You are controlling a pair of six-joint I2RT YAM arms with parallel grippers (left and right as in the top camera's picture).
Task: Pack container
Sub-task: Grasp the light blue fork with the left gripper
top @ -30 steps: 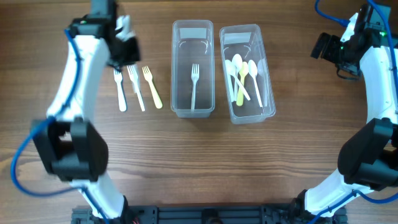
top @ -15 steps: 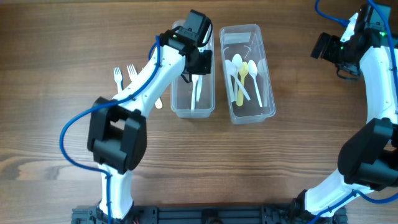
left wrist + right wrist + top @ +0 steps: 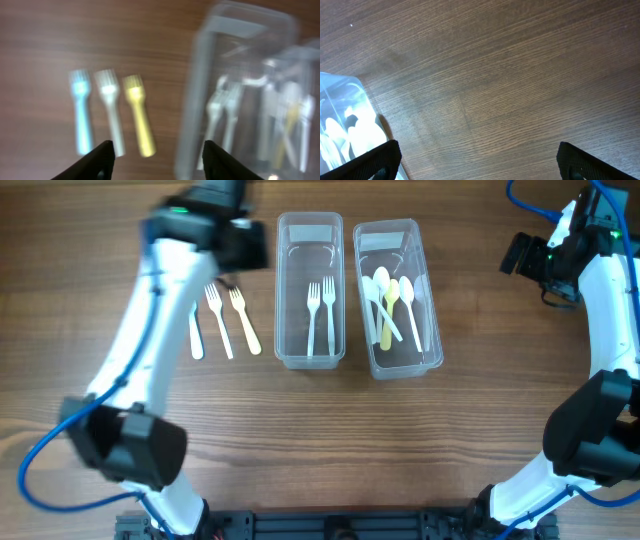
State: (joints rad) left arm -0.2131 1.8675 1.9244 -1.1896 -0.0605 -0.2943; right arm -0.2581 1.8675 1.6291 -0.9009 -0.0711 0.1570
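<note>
A wooden table seen from above holds two clear bins side by side: the left bin has two white forks lying in it, and the right bin holds a pile of white and yellow spoons. Three more forks, pale blue, white and yellow, lie in a row just left of the bins, and the left gripper hovers above them, blurred, its fingers apart and empty. The right gripper hangs over bare wood to the right of the bins, fingers spread wide, holding nothing.

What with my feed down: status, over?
Left pincer open, empty; right pincer same. Two forks in bin, three loose forks on table. Nothing in the way.
</note>
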